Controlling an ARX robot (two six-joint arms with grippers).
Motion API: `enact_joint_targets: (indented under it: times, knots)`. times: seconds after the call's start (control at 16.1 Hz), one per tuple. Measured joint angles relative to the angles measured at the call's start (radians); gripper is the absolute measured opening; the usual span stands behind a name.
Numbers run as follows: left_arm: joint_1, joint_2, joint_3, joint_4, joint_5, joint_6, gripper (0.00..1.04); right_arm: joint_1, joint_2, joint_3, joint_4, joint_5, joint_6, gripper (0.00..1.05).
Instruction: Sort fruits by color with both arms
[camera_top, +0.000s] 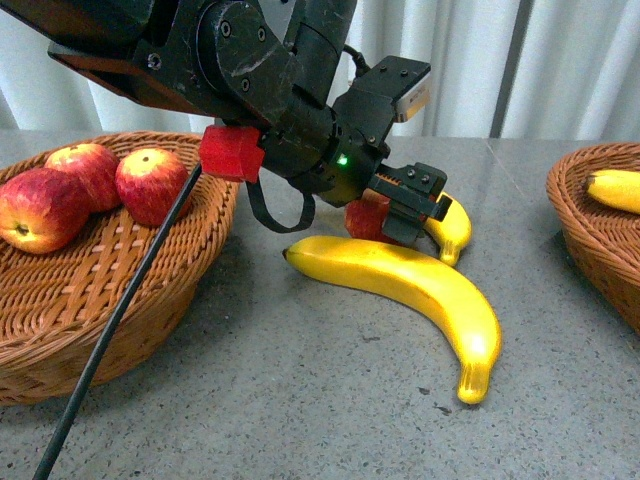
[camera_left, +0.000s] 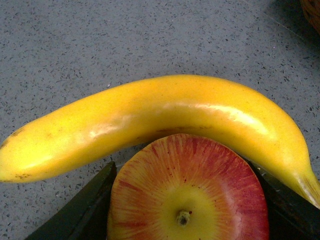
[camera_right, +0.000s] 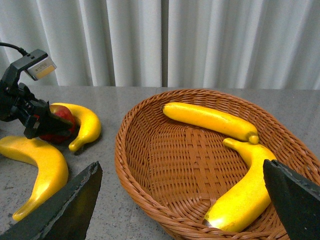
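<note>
Front view. My left gripper reaches low over the table, clenched around the apple. The apple sits wedged between two bananas: the near banana lies just under my wrist side, and the far banana lies just past my fingertips. I cannot tell whether the apple has left the table. Back along my arm, the left basket already holds three apples, so I judge red belongs there and this apple is the last one out. The right basket stands well apart on the other side.

Left wrist view. The apple fills the space between my fingers, stem up, with a pad against each flank. A banana, I take it the far one, curves around the apple's far side and touches it. This is probably why I grip from the sides and not end-on. Lifting could drag that banana along.

Right wrist view. My right gripper hangs released, jaws wide and empty, over the right basket's near rim. Two bananas lie inside, so yellow goes here. Waiting there leaves room for the left arm; both loose bananas lie left of the basket.
</note>
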Motion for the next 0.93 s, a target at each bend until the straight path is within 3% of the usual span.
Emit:
enact_joint_targets:
  times: [0.06, 0.19, 0.43, 0.74, 0.93]
  knots:
    - [-0.001, 0.000, 0.000, 0.005, -0.008, -0.001, 0.68, 0.000, 0.000, 0.000, 0.000, 0.000, 0.000, 0.98]
    - [-0.001, -0.016, -0.021, 0.019, -0.032, -0.002, 0.64, 0.000, 0.000, 0.000, 0.000, 0.000, 0.000, 0.98]
    - [0.033, -0.213, -0.156, 0.085, -0.150, -0.092, 0.63, 0.000, 0.000, 0.000, 0.000, 0.000, 0.000, 0.98]
    - [0.183, -0.484, -0.447, 0.103, -0.327, -0.357, 0.63, 0.000, 0.000, 0.000, 0.000, 0.000, 0.000, 0.98]
    - [0.211, -0.542, -0.589, 0.136, -0.366, -0.430, 0.63, 0.000, 0.000, 0.000, 0.000, 0.000, 0.000, 0.98]
